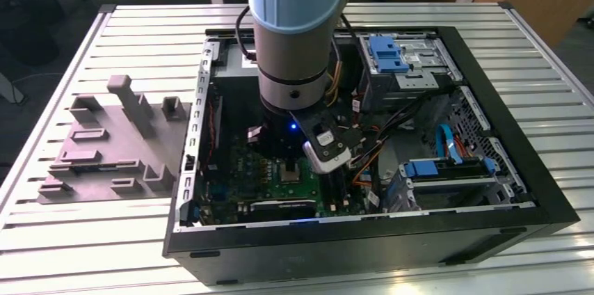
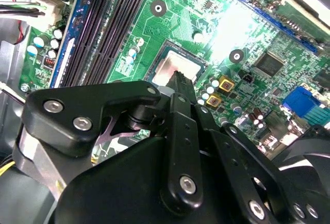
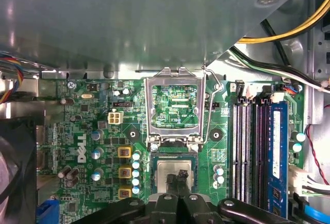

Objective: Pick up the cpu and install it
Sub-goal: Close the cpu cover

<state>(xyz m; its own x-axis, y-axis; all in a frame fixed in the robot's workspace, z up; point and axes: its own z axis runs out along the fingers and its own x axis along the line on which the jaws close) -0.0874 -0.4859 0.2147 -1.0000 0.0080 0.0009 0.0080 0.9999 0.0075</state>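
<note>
I am looking down at a big table (image 1: pixel 93 239) made of pale metal slats, and a black computer case (image 1: pixel 371 246) is lying open on it. My light blue arm (image 1: pixel 292 30) is reaching straight down into the case. On the exterior view's left, a grey tray (image 1: pixel 102 149) with blocky holders is sitting on the table beside the case. On the exterior view's right, inside the case, metal drive boxes with blue clips (image 1: pixel 385 55) are sitting near the wall. The green board (image 3: pixel 82 131) is lying flat on the floor of the case, and some white letters (image 3: pixel 82 149) are showing on it near a row of small round parts. I am also seeing tiny white print all over the green board in the second wrist view. Long black memory slots (image 3: pixel 247 152) are running along one side of the board, with one blue stick (image 3: pixel 277 152) next to them. The metal socket lid (image 3: pixel 172 105) is standing flipped open, just beside the socket. The cpu (image 3: pixel 165 170) is lying flat in the socket, and its silver top (image 2: pixel 167 67) is shining in both wrist views. My claw (image 3: pixel 178 176) is hanging right over the cpu, with its two black fingers pressed together and gripping nothing. In the second wrist view the claw's tip (image 2: pixel 179 75) is sitting at the edge of the silver top, and I cannot tell if it is touching.
</note>
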